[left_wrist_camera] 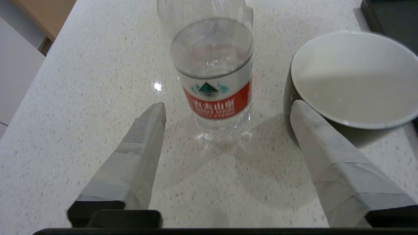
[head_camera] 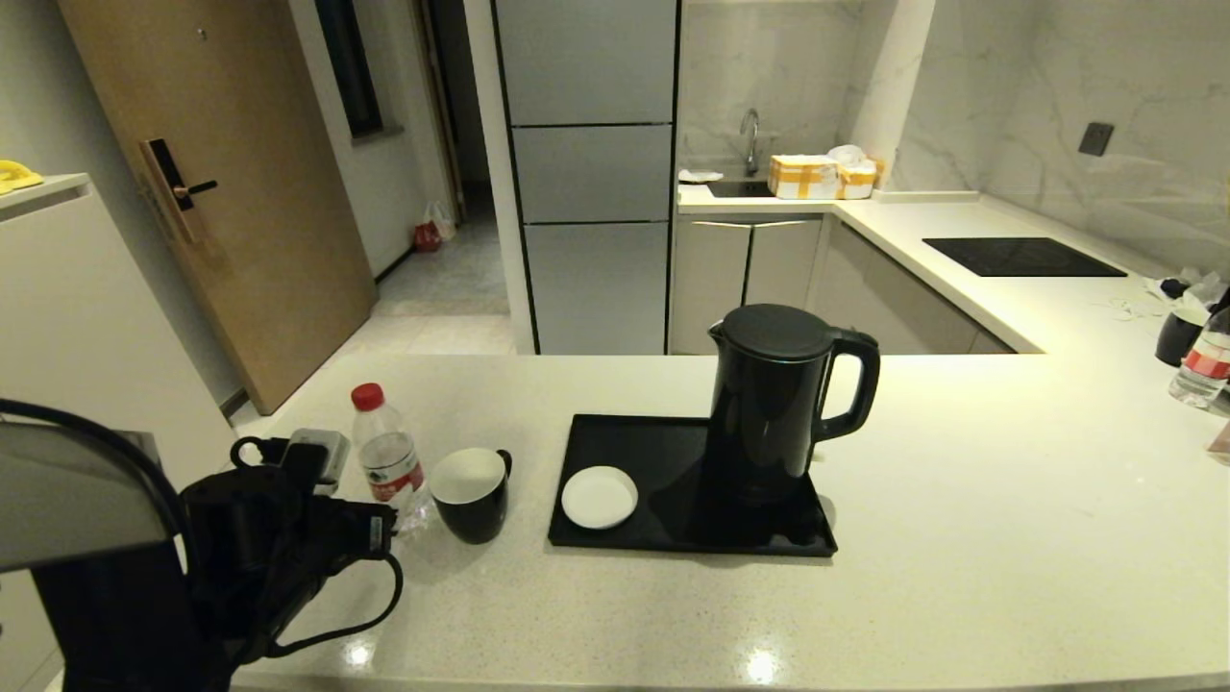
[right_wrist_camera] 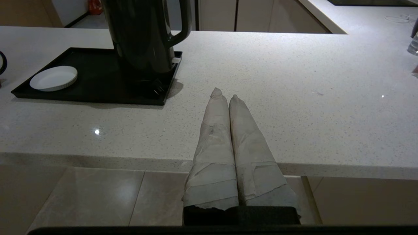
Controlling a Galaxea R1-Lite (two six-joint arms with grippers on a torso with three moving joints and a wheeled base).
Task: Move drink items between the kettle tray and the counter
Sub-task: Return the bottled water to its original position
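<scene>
The clear water bottle [head_camera: 386, 452] with red cap stands on the counter [head_camera: 961, 500], left of the tray. Beside it on the right stands the black mug [head_camera: 473, 492] with its white inside. My left gripper [left_wrist_camera: 228, 106] is open just short of the bottle [left_wrist_camera: 214, 81], one finger on each side of it, and one fingertip lies close against the mug [left_wrist_camera: 352, 81]. The black kettle [head_camera: 774, 404] stands on the right part of the black tray [head_camera: 625, 452]. My right gripper [right_wrist_camera: 225, 95] is shut and empty at the counter's front edge, right of the tray [right_wrist_camera: 91, 85].
A small white saucer [head_camera: 600, 497] lies on the tray's left part. At the far right of the counter stand another bottle [head_camera: 1206, 360] and a dark cup [head_camera: 1177, 336]. A black hob [head_camera: 1023, 257] is set into the back counter.
</scene>
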